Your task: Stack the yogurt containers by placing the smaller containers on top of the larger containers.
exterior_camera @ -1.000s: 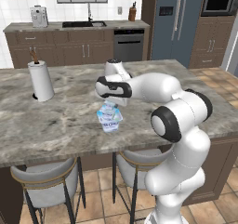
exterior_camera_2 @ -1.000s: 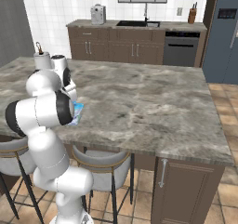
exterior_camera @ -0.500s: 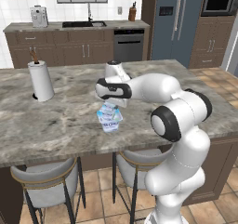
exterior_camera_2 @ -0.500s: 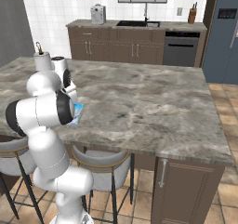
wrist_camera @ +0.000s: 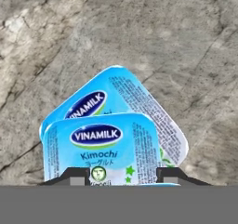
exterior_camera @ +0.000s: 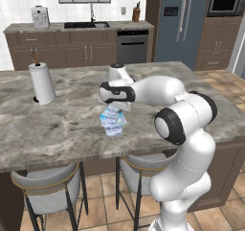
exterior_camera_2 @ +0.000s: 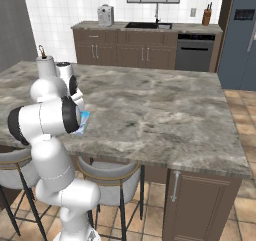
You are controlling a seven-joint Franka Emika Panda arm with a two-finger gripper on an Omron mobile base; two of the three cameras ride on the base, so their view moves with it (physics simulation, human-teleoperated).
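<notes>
My gripper (exterior_camera: pixel 114 105) points down over the island counter and is shut on a smaller yogurt container (wrist_camera: pixel 100 146), a white cup with a light-blue lid, held between the two fingertips (wrist_camera: pixel 78 174). Directly under it stand two containers, one stacked on the other, each with a light-blue lid, turned at an angle to each other. From the left base view the cup (exterior_camera: pixel 111 113) sits right over the stack (exterior_camera: pixel 114 127); whether they touch I cannot tell. In the right base view my arm hides all but a blue edge of the stack (exterior_camera_2: pixel 84 121).
A paper towel roll (exterior_camera: pixel 42 83) stands on the marble island (exterior_camera: pixel 62 124) to the left, seen also as the roll (exterior_camera_2: pixel 46 65) behind my arm. Two stools (exterior_camera: pixel 48 187) are tucked under the near edge. The back wall carries a sink counter and a fridge.
</notes>
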